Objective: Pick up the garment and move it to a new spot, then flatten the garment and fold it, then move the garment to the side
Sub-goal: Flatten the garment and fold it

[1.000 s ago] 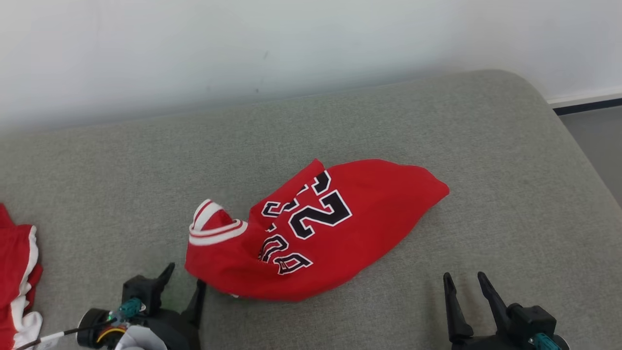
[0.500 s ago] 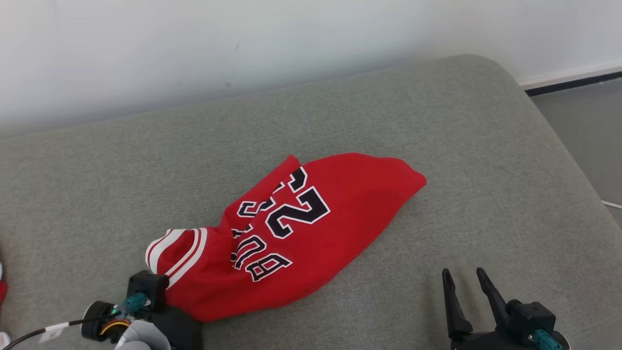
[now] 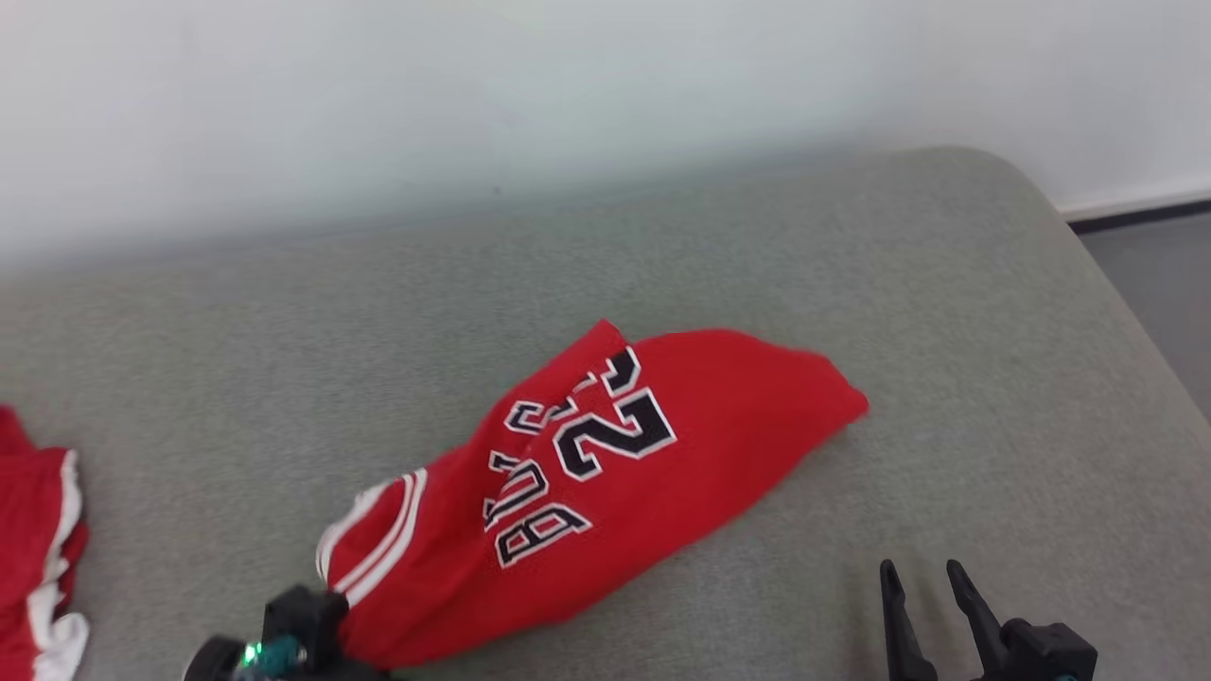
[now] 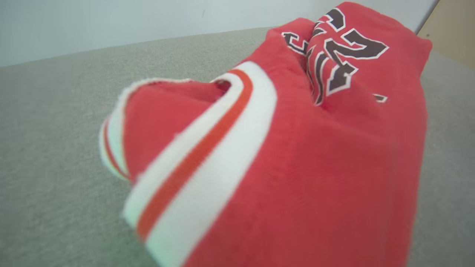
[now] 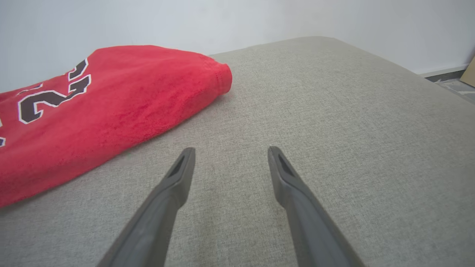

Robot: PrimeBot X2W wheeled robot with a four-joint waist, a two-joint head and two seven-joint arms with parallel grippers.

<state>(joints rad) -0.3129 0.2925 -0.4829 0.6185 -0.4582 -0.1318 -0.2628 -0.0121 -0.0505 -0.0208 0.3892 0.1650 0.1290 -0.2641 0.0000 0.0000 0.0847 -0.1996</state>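
The garment (image 3: 605,482) is a red jersey with black-and-white numbers, lying crumpled on the grey cushion (image 3: 851,255). Its white-striped trimmed end is drawn down to my left gripper (image 3: 301,617) at the lower left. That gripper is shut on the garment, and the cloth covers its fingers. In the left wrist view the garment (image 4: 297,148) rises very close, with its striped trim (image 4: 207,148) in front. My right gripper (image 3: 922,579) stands open at the lower right, apart from the garment. In the right wrist view its open fingers (image 5: 174,181) hover over bare cushion, with the garment (image 5: 92,107) to their left.
Another red and white piece of clothing (image 3: 38,549) lies at the cushion's left edge. A pale wall (image 3: 568,95) runs behind the cushion. The cushion's rounded right edge drops to grey floor (image 3: 1168,284).
My left gripper has shut on the garment's striped end, and that end has been drawn down toward it. The head camera has shifted. The right gripper has stayed open.
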